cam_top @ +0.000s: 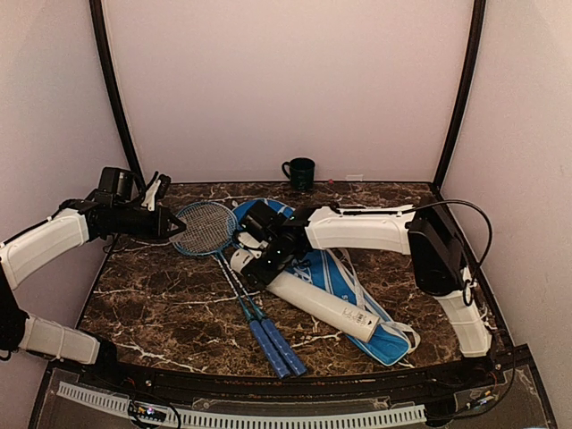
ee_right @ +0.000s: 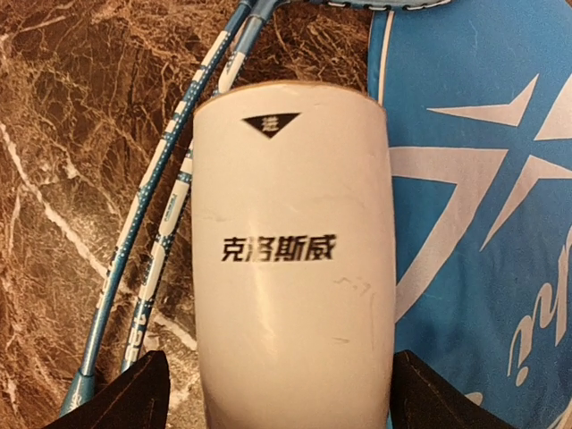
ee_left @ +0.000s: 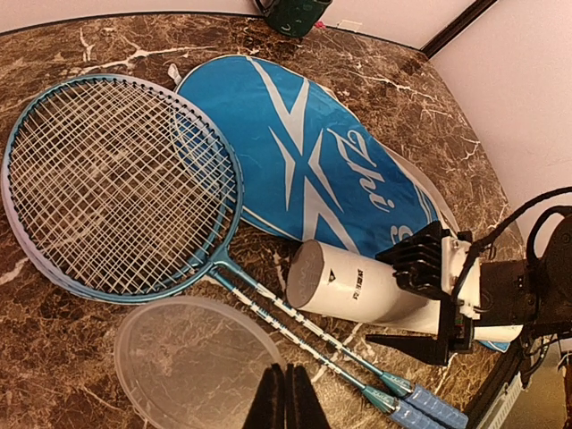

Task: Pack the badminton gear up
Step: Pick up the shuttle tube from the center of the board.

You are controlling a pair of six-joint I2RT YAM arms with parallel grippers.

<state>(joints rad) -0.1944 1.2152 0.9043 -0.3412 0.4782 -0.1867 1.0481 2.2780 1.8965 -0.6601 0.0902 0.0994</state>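
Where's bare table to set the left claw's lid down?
Bare marble front-left, between table edge and racket handles; another strip back-right, beyond the mug. Centre is crowded: rackets, tube and cover overlap under the right claw.

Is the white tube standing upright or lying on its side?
Lying on its side: the white tube stretches flat across the blue cover, its round end facing sideways.

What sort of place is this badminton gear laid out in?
Likely a robot test booth rather than a home: plain pale walls and black corner posts enclose a marble-patterned table with two robot arms.
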